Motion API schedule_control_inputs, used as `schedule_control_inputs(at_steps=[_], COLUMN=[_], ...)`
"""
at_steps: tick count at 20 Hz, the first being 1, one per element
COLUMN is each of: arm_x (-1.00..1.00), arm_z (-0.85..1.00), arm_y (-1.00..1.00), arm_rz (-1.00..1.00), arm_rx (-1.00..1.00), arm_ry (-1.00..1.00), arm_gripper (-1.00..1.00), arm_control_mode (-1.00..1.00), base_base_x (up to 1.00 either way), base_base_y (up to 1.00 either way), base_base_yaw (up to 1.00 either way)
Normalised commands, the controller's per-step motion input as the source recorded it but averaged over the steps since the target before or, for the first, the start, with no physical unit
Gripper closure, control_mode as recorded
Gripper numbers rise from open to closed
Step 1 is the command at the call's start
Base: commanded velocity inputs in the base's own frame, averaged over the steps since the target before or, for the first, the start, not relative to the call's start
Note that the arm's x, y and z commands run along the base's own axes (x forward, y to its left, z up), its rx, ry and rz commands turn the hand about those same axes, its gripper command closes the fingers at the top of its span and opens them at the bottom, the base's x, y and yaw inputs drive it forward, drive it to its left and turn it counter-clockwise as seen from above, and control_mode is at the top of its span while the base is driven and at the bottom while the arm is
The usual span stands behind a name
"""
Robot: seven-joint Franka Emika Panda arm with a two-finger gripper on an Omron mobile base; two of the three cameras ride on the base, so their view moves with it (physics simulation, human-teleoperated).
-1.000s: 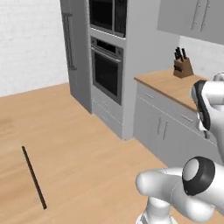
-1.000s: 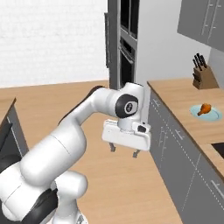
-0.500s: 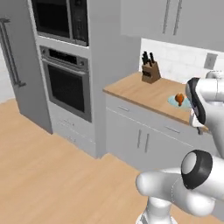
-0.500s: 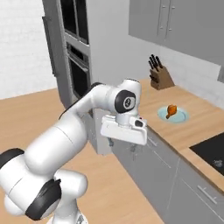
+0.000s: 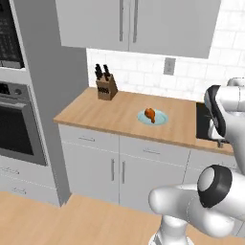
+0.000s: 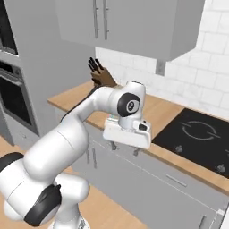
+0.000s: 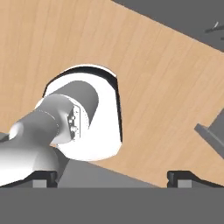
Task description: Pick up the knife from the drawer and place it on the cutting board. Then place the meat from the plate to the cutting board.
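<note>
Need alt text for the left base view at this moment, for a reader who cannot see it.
An orange-brown piece of meat lies on a pale blue plate on a wooden counter, with a knife block further left near the tiled wall. Grey cabinets sit below, and the robot's white arm rises at the right.

Kitchen counter and its fixtures

A knife block (image 5: 106,86) stands at eleven o'clock on the wooden counter (image 5: 105,111); a black cooktop (image 6: 199,141) lies at three o'clock.

The base has turned toward the bench (image 5: 115,115): the oven has slid to the left edge, the plate (image 5: 161,118) with the meat (image 5: 150,114) now sits centre frame, and the black cooktop (image 6: 201,141) has come into view at right.
</note>
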Motion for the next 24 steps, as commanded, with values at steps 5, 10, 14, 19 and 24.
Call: schedule_control_inputs(at_steps=[5, 10, 14, 19, 24], arm_x=[0.0, 0.0, 0.0, 0.0, 0.0], arm_z=[0.0, 0.0, 0.0, 0.0, 0.0], arm_y=[0.0, 0.0, 0.0, 0.0, 0.0], arm_rz=[0.0, 0.0, 0.0, 0.0, 0.0], arm_rx=[0.0, 0.0, 0.0, 0.0, 0.0], arm_ry=[0.0, 0.0, 0.0, 0.0, 0.0], arm_gripper=[-1.0, -1.0, -1.0, -1.0, -1.0], arm_control_mode=[1.0, 1.0, 1.0, 1.0, 1.0], base_base_x=[0.96, 0.49, 0.31, 0.45, 0.48], base_base_y=[0.53, 0.44, 0.06, 0.0, 0.0], base_base_yaw=[-0.29, -0.21, -0.2, -0.26, -0.27])
